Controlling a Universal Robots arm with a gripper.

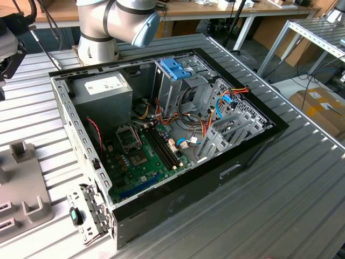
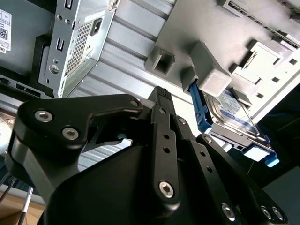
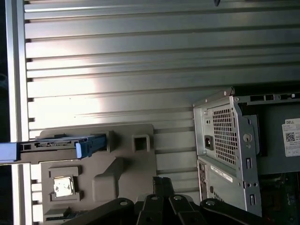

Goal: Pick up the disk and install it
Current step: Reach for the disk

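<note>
The disk (image 2: 233,116), grey metal with a white-and-blue label and a light-blue rail, stands on edge in a slot of a grey holder block (image 2: 197,33). In the first wrist view the disk (image 3: 47,146) shows edge-on with its blue rail end toward the block's (image 3: 122,164) middle. My gripper (image 3: 162,180) hangs a short way off from the block, apart from the disk, shut with nothing between its fingertips. In the second wrist view the gripper (image 2: 161,93) is in the foreground, with the disk beyond it to one side.
An open computer case (image 1: 253,154) lies on the ribbed metal table (image 1: 302,189). Inside it are a drive cage with a blue latch (image 1: 175,67), a grey power supply (image 1: 102,89), a green motherboard (image 1: 140,156) and loose cables. The holder block (image 1: 21,189) sits at the exterior view's left.
</note>
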